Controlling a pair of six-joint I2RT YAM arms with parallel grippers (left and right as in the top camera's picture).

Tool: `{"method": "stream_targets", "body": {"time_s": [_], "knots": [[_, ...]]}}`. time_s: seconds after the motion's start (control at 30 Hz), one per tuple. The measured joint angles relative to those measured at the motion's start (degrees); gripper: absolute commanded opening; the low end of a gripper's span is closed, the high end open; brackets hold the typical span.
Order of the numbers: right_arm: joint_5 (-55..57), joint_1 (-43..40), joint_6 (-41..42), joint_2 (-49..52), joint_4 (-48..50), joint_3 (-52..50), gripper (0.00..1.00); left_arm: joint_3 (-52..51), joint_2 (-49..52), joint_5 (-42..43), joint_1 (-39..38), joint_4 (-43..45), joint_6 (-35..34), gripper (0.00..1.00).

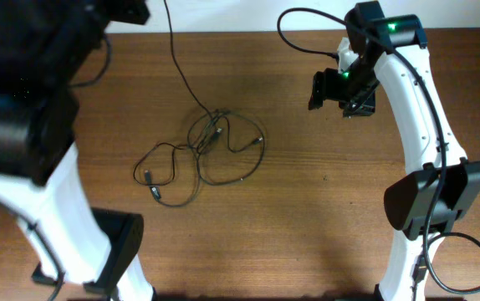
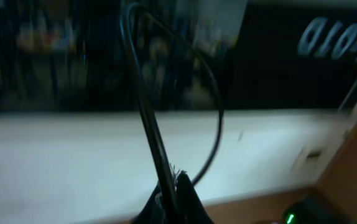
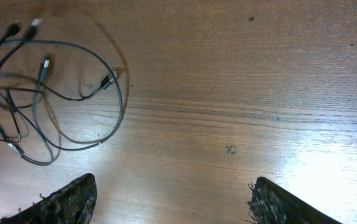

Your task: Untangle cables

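At the middle of the desk [image 1: 324, 217], the cables [image 1: 202, 155] lie in a loose knot. One strand [image 1: 177, 58] runs from the knot toward the far edge, and the left pincer [image 2: 175, 202] is pressed together on it. The right pincer [image 1: 340, 90] hangs spread, right of the knot and well apart from it. It's the free one, so likely the one to pin the loops.

Wide open across the bare brown wooden tabletop [image 1: 324, 176] right of centre. Blocked centre-left by the loose tangle of thin black cables [image 1: 211, 135] and a single black strand [image 1: 173, 52] running to the far edge. Flanked by white robot arms [image 1: 416, 100].
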Motion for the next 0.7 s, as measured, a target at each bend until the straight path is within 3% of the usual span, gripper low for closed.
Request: {"method": "stream_targets", "body": {"time_s": [0.17,0.37,0.57,0.7], "knots": [[-3.19,0.00,-1.62,0.00,1.07,0.00,0.81,-0.02,-2.49,0.00,0.00,10.23,-2.03,0.00],[-18.51,1.22,-9.07,0.02,6.12,0.00,0.81,-0.13,-2.73,0.00,0.00,18.01,-4.22,0.00],[-27.36,8.94,-12.50,0.02,13.42,0.00,0.91,-0.13,-3.50,-0.02,0.00,22.38,-6.01,0.00],[-29.79,14.27,-12.24,0.02,20.24,0.00,0.92,-0.13,-3.74,-0.02,0.00,24.57,-7.08,0.00]]}}
